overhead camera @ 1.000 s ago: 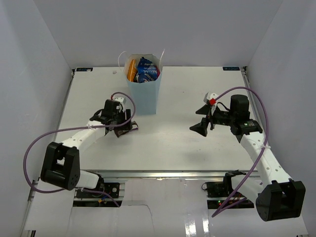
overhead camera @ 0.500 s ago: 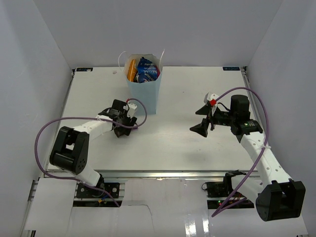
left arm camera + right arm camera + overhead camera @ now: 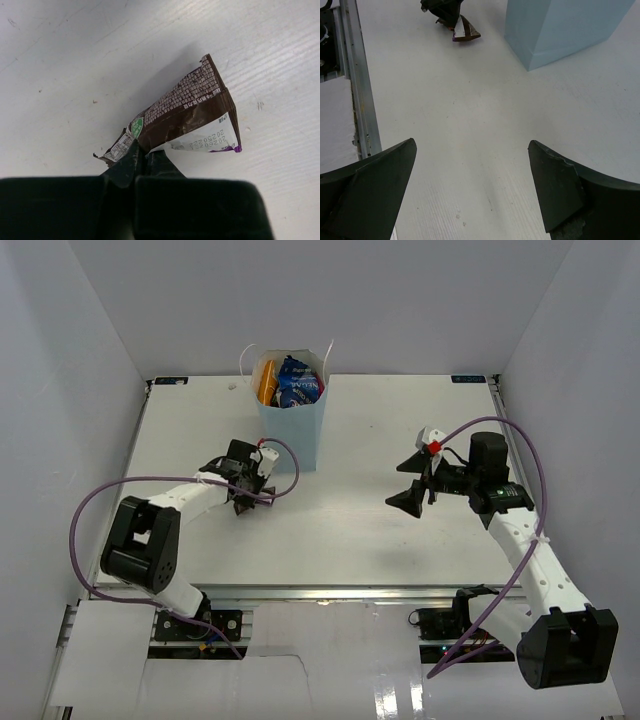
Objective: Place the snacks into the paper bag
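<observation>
From above, near the left front corner of the paper bag (image 3: 290, 435), the dark brown bar (image 3: 244, 507) sits on the counter (image 3: 350, 540) at my left jaws, too small there to read its heading. At the left wrist, the bar (image 3: 187, 117) runs from beside the jaws up toward the right, and my left jaws are clamped together on its near end. At the right wrist, my right jaws stand wide apart, holding nothing, with the bar (image 3: 465, 33) and bag (image 3: 560, 30) well ahead.

White links (image 3: 528, 540), black joints (image 3: 130, 562), looping purple cables (image 3: 85, 525). Black wedge-shaped fingers (image 3: 560, 195). Red tab (image 3: 433, 447), right wrist.
</observation>
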